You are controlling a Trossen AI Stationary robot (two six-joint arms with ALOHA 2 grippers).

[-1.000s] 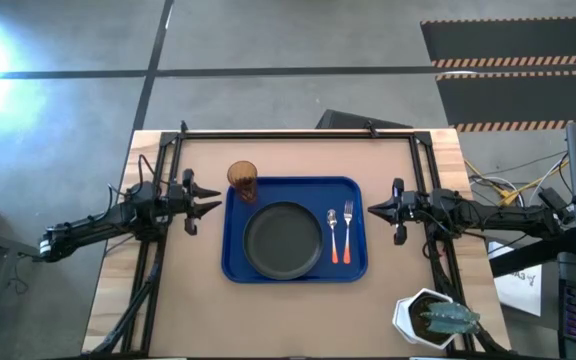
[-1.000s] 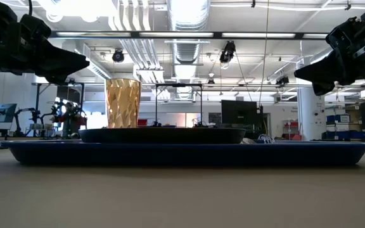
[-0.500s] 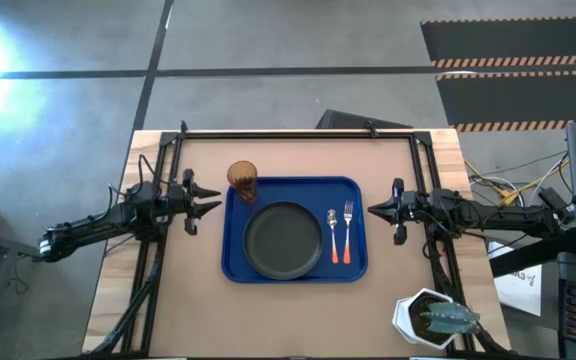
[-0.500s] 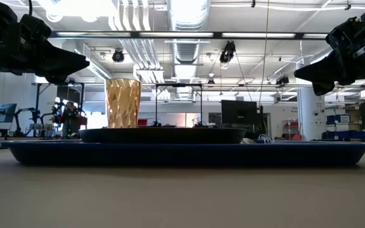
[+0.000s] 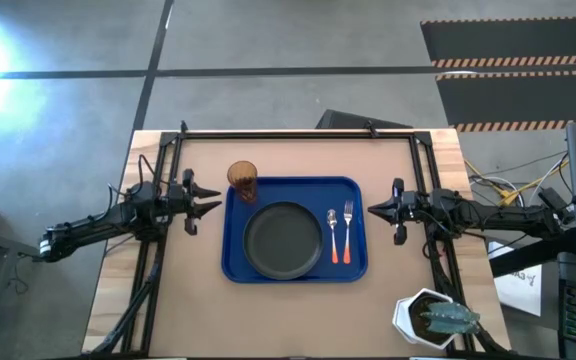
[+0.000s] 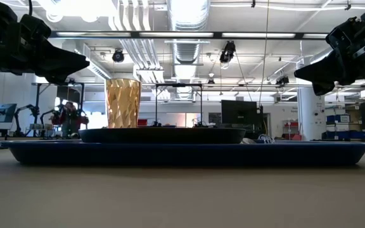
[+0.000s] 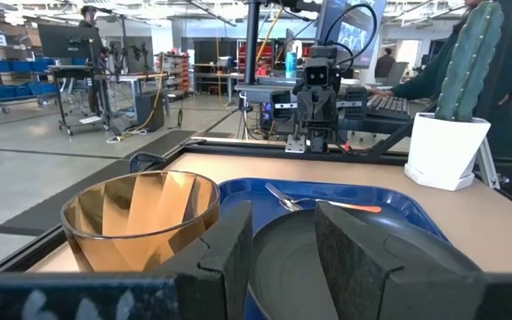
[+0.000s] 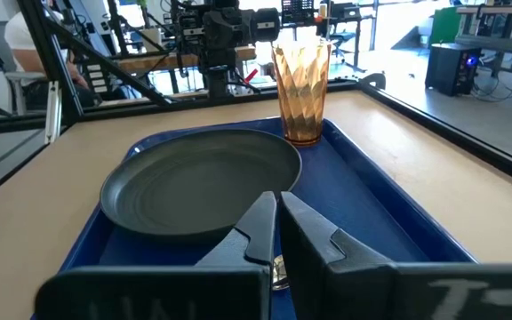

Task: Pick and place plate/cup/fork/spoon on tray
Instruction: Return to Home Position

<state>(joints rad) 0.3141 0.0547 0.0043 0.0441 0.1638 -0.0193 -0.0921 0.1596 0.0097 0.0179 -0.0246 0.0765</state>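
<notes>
The blue tray (image 5: 358, 262) lies in the middle of the table. On it rest the dark plate (image 5: 283, 240), the orange-handled spoon (image 5: 333, 238) and the silver fork (image 5: 348, 226), side by side to the plate's right. The amber cup (image 5: 243, 180) stands upright in the tray's far left corner and also shows in the low view (image 6: 123, 102). My left gripper (image 5: 214, 203) hovers open just off the tray's left edge, and in the left wrist view (image 7: 283, 222) it faces the cup and plate. My right gripper (image 5: 372, 210) hovers shut off the tray's right edge and shows shut in the right wrist view (image 8: 278, 209).
A white hexagonal pot with a cactus (image 5: 433, 318) stands at the table's near right corner. A black metal frame (image 5: 298, 132) runs along the table's far edge and both sides. The bare tabletop (image 5: 288, 310) lies in front of the tray.
</notes>
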